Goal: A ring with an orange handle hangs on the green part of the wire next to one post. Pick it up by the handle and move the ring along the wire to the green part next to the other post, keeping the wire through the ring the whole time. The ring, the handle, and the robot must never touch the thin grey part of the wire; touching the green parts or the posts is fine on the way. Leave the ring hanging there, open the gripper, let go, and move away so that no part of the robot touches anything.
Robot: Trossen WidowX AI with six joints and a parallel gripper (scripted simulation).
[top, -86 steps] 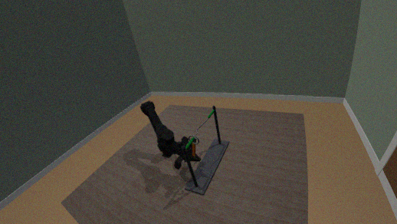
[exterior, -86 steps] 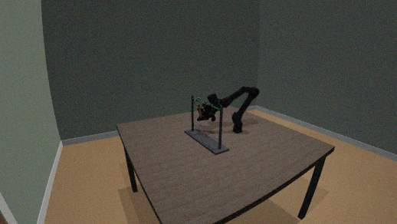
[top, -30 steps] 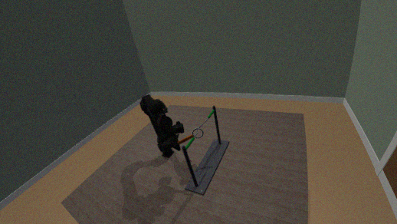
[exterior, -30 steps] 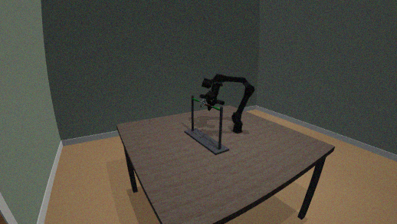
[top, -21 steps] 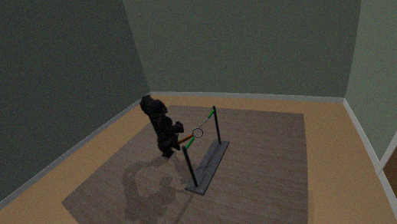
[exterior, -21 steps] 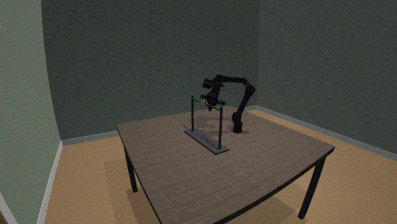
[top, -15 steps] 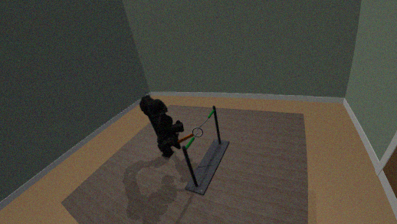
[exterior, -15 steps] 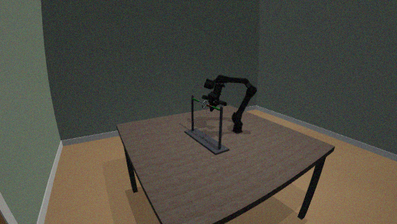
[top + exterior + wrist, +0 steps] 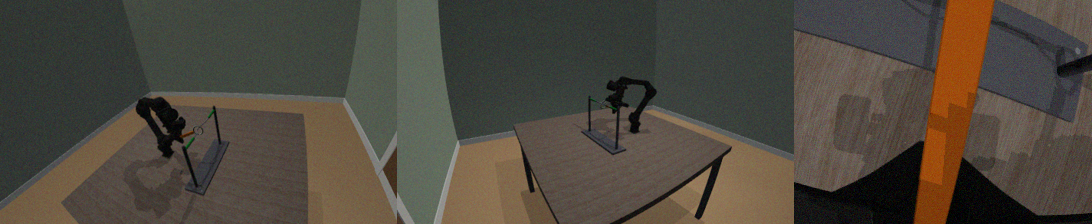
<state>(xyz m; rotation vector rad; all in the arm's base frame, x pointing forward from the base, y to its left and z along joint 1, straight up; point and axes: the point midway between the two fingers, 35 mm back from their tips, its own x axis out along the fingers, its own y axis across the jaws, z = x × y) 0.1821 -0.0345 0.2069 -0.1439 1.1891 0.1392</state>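
The ring is around the thin grey part of the wire, just past the front green part in the top view. Whether it touches the wire cannot be told. The far green part is by the other post. The orange handle runs from the ring toward the arm, tilted slightly down. My gripper is shut on the handle, to the left of the wire in the top view. The ring is out of the wrist view.
The front post and far post rise from a grey base plate on the wooden table. A post shows at the right of the wrist view. The arm stands on the handle's side of the stand.
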